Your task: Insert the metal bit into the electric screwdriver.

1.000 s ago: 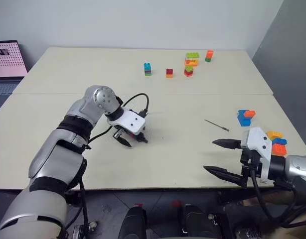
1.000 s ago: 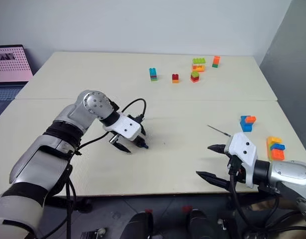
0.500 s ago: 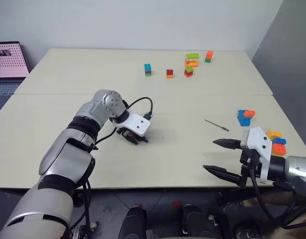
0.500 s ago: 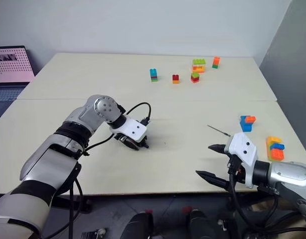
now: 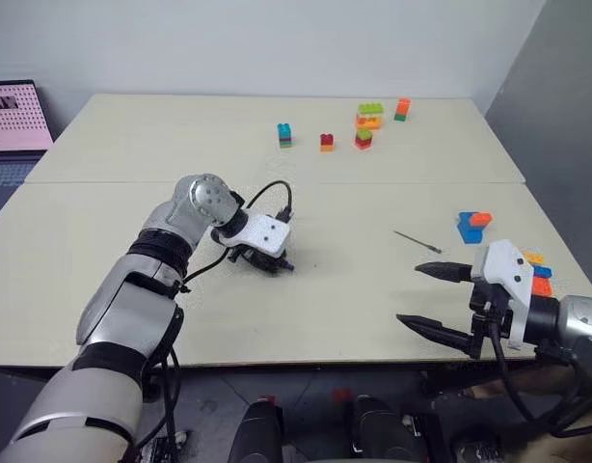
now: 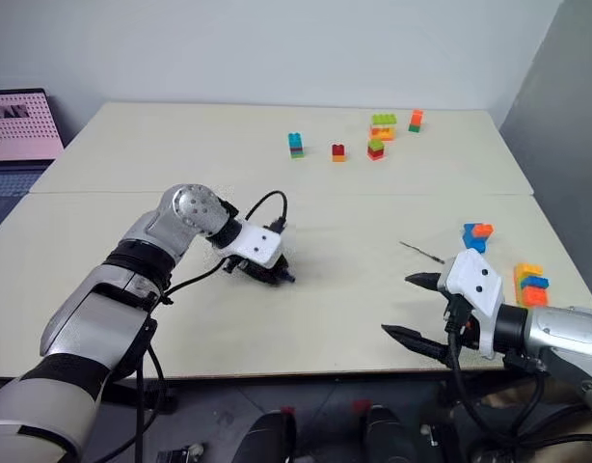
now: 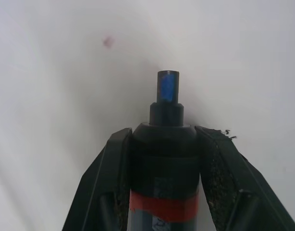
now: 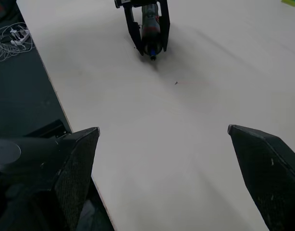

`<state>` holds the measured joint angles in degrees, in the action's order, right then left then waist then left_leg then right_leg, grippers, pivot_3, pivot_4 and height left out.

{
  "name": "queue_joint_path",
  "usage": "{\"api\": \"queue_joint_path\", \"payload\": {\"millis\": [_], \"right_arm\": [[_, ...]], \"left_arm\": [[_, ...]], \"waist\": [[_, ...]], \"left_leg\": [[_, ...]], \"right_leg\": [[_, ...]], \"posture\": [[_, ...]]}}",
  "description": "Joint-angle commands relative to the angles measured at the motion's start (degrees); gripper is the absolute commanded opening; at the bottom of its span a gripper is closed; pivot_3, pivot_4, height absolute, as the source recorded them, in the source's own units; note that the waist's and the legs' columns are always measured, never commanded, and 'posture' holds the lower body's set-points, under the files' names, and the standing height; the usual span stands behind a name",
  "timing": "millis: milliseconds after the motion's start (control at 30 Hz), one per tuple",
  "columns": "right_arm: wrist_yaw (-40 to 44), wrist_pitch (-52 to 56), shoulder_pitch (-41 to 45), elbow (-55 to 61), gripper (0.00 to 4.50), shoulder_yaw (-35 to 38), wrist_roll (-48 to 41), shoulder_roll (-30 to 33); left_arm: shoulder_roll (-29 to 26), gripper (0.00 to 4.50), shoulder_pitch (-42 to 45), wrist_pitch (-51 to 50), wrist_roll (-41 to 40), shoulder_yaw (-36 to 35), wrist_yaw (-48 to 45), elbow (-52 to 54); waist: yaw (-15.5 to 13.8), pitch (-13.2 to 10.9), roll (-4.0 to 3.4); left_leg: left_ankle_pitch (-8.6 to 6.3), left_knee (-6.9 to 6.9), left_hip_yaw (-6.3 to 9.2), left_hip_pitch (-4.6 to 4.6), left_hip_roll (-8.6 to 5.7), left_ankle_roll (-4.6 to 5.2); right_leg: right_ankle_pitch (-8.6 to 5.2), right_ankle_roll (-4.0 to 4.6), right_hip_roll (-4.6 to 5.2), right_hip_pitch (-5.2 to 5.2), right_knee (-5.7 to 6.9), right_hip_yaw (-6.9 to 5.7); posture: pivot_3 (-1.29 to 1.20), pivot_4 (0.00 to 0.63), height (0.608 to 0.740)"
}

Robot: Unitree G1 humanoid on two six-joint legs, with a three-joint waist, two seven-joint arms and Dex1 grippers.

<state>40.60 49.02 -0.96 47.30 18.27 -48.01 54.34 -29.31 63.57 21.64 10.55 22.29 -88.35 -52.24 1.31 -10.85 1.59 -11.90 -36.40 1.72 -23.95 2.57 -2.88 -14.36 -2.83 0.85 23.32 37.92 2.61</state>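
Note:
The electric screwdriver (image 7: pixel 165 159) has a dark body, a red band and a blue tip. It lies low over the table (image 5: pixel 354 289) near the middle, pinched between the black fingers (image 7: pixel 114 168) of my left gripper (image 5: pixel 268 259), which is shut on it. The blue tip pokes out past the fingertips. The right wrist view also catches the screwdriver (image 8: pixel 151 29) in that grip. The metal bit (image 5: pixel 417 242), a thin dark rod, lies on the table to the right. My right gripper (image 5: pixel 410 295) hovers open and holding nothing near the front edge, just in front of the bit.
Several toy brick stacks (image 5: pixel 370 118) stand at the far side of the table. More bricks, a blue and orange pile (image 5: pixel 474 226), lie at the right edge beside my right arm. A laptop (image 5: pixel 16 116) sits off the table's far left corner.
My left gripper has shut on the electric screwdriver, turned at the wrist and shifted slightly right with it. The right gripper has stayed where it was, open.

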Motion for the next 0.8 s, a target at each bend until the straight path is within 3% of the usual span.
{"api": "queue_joint_path", "payload": {"millis": [33, 100, 333, 567, 800], "right_arm": [[-0.05, -0.15, 2.54, -0.48, 4.50, 3.77, -4.30, 0.31], [-0.60, 0.23, 3.84, -1.26, 4.50, 4.56, -6.57, -0.03], [-1.44, 0.67, 7.39, -3.45, 4.50, 4.26, -10.28, 0.97], [-0.77, 0.38, 12.13, -5.29, 4.50, 0.61, -9.83, 1.91], [0.14, -0.37, 14.41, -6.41, 4.50, -2.21, -7.65, 2.39]], "left_arm": [[4.18, 1.64, -0.37, -25.38, -16.83, -10.36, 0.83, 16.72], [5.41, 1.64, -2.15, -39.80, -23.61, -13.91, 2.34, 25.39], [8.41, 1.64, -13.97, -53.34, -30.75, -17.78, 15.43, 44.36], [15.97, 1.64, -25.15, -48.67, -30.21, -20.54, 32.43, 52.12], [19.10, 1.64, -31.66, -40.19, -27.60, -20.34, 42.17, 54.49]], "waist": [[-0.09, -0.01, 0.00], [0.01, -0.04, 0.06], [1.35, 0.00, -0.02], [0.57, 0.01, -0.03], [0.24, 0.00, -0.02]], "left_leg": [[0.00, 0.00, 0.02, -0.03, 0.00, 0.00], [0.00, 0.00, 0.04, -0.06, 0.01, 0.00], [0.00, 0.09, 0.10, 0.27, 0.11, 0.00], [0.02, -0.22, 0.15, 0.16, 0.10, 0.01], [0.02, -0.27, 0.10, 0.11, 0.06, 0.01]], "right_leg": [[0.00, -0.01, 0.00, 0.00, -0.02, -0.02], [0.00, -0.03, 0.01, 0.01, -0.03, -0.03], [-0.03, 0.01, -0.16, -0.01, 0.20, 0.04], [0.09, 0.02, -0.18, -0.05, 0.16, 0.04], [0.12, -0.02, -0.15, -0.07, 0.10, 0.09]], "posture": [[0.00, 0.150, 0.740], [0.00, 0.150, 0.740], [0.00, 0.150, 0.740], [0.00, 0.150, 0.740], [0.00, 0.150, 0.740]]}}
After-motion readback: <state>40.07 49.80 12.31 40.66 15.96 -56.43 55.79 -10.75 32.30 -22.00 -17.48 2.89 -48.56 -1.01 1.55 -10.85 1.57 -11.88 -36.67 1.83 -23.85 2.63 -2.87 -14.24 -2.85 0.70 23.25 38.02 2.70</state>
